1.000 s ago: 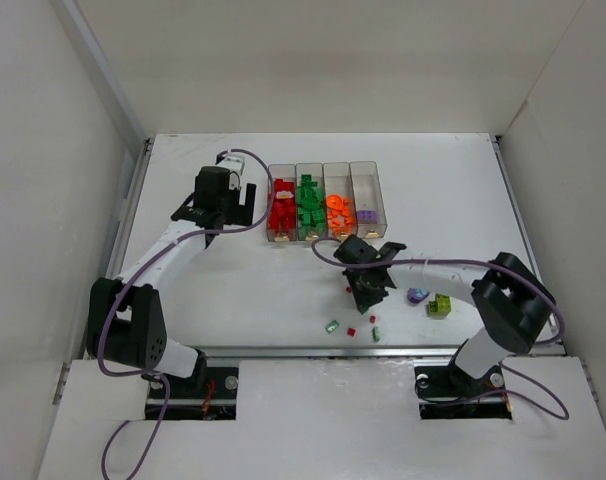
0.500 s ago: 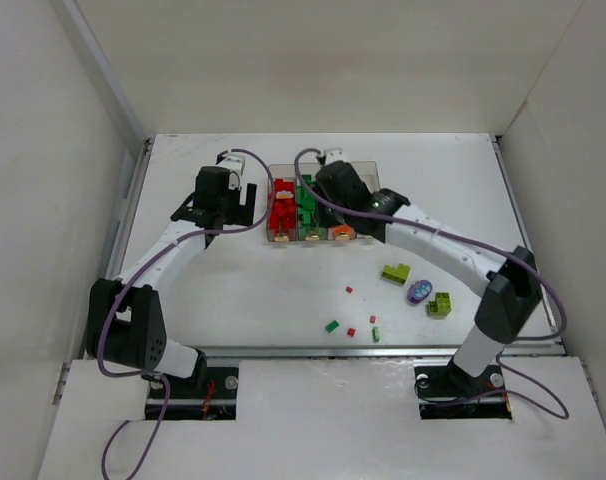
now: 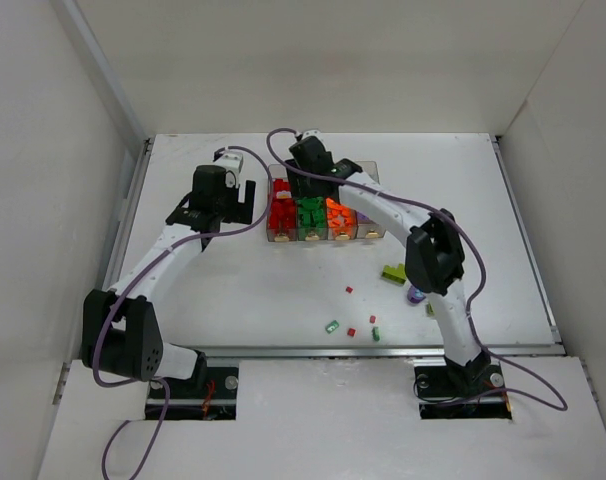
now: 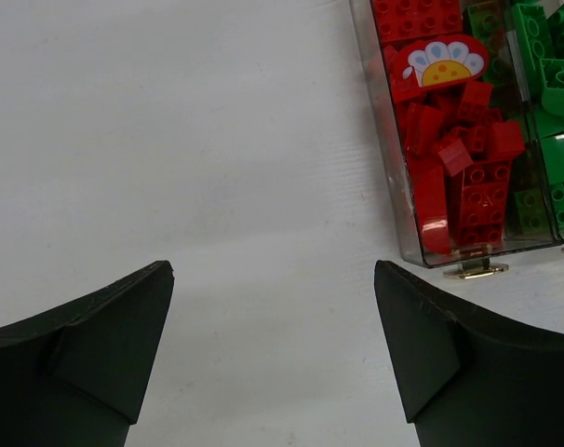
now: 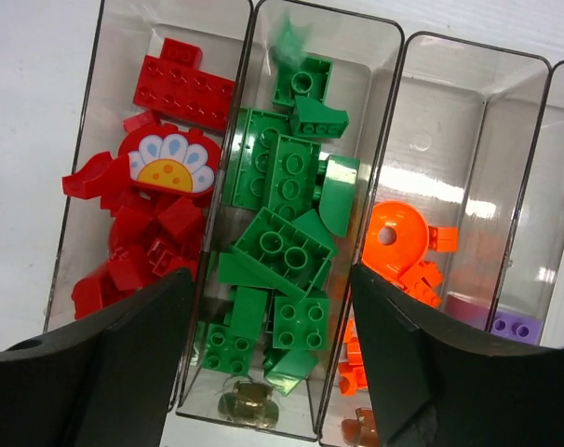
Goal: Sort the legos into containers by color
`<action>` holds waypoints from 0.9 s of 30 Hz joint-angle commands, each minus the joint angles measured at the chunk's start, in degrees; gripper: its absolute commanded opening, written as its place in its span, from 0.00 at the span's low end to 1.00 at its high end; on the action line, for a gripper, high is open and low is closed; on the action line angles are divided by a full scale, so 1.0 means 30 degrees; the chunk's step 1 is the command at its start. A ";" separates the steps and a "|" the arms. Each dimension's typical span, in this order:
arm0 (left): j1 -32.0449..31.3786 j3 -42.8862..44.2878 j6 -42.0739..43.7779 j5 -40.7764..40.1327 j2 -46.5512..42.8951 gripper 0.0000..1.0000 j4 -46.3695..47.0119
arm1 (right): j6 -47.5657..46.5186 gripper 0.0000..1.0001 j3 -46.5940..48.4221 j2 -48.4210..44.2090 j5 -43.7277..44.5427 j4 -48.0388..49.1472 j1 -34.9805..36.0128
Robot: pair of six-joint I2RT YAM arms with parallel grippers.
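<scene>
The containers (image 3: 323, 176) are a row of clear bins at the table's middle back, holding red, green, orange and purple legos. In the right wrist view the green bin (image 5: 380, 56) lies straight below my right gripper (image 5: 273, 345). It is open with nothing between its fingers. From above, that gripper (image 3: 313, 176) hovers over the bins. A blurred green bit (image 5: 289, 37) shows at the bin's far end. My left gripper (image 4: 273, 317) is open over bare table, left of the red bin (image 4: 380, 140). From above, the left gripper (image 3: 229, 206) stands beside the row.
Loose legos lie on the table in front of the bins: a lime-yellow piece (image 3: 394, 271), a purple one (image 3: 416, 294), small red bits (image 3: 349, 290) and small green bits (image 3: 332, 326). The right arm (image 3: 438, 260) arches over them. White walls enclose the table.
My right gripper has travelled from the loose pieces at the table's front up to the green bin and has opened there. The left arm has barely moved.
</scene>
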 commanded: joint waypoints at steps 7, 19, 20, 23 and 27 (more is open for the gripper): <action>0.0059 -0.0144 0.0069 0.0655 -0.0846 0.87 0.0481 | -0.0721 0.81 -0.2629 -0.4496 0.0569 -0.0292 0.0198; 0.0059 -0.0144 0.0245 0.1181 -0.0319 0.87 0.0481 | 0.0128 0.70 -1.6962 -1.0363 -0.5439 0.1117 0.1778; 0.0059 -0.0144 0.0245 0.1183 -0.0319 0.87 0.0481 | 0.0128 0.68 -1.7285 -1.0363 -0.5613 0.1407 0.1955; 0.0059 -0.0144 0.0069 0.1358 -0.0319 0.87 0.0481 | 0.0128 0.66 -1.7960 -0.9956 -0.5615 0.1615 0.2191; 0.0059 -0.0144 0.0069 0.1358 -0.0319 0.87 0.0481 | 0.0128 0.60 -1.8138 -0.9514 -0.5146 0.1615 0.2191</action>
